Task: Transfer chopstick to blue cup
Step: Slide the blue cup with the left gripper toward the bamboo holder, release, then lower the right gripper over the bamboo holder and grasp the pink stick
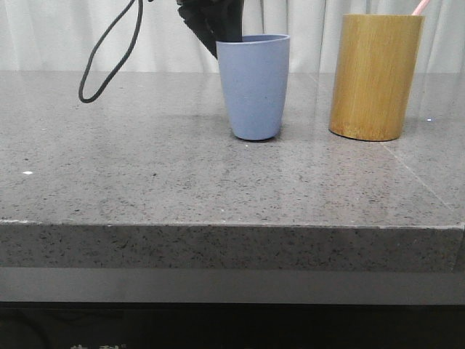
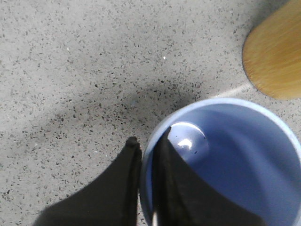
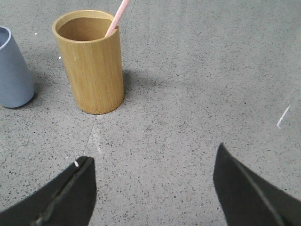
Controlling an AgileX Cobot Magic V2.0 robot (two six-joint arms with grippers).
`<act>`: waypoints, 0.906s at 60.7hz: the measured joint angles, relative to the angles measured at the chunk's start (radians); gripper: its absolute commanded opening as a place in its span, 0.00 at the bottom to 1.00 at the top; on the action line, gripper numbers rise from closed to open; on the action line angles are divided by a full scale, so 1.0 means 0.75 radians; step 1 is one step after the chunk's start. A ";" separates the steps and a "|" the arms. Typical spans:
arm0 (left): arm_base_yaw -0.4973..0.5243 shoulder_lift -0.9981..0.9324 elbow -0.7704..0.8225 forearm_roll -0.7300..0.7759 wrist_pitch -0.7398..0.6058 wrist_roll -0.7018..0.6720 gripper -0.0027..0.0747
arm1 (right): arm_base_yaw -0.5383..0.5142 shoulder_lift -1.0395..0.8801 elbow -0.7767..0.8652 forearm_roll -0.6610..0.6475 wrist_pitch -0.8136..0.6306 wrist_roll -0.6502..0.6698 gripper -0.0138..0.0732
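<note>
The blue cup stands upright near the table's middle. My left gripper comes down at its back left rim. In the left wrist view the left gripper has one finger outside and one inside the blue cup, shut on the wall, and the cup's inside looks bare. The pink chopstick leans in the bamboo cylinder to the right, with only its upper end showing. My right gripper hangs open over bare table, well short of the bamboo cylinder and its chopstick.
A black cable loops down at the back left. A white curtain hangs behind the grey speckled table. The bamboo cylinder stands a short gap to the right of the blue cup.
</note>
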 measured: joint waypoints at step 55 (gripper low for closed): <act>0.005 -0.327 -0.073 0.000 0.013 -0.002 0.55 | 0.000 0.066 0.000 0.168 -0.323 0.000 0.72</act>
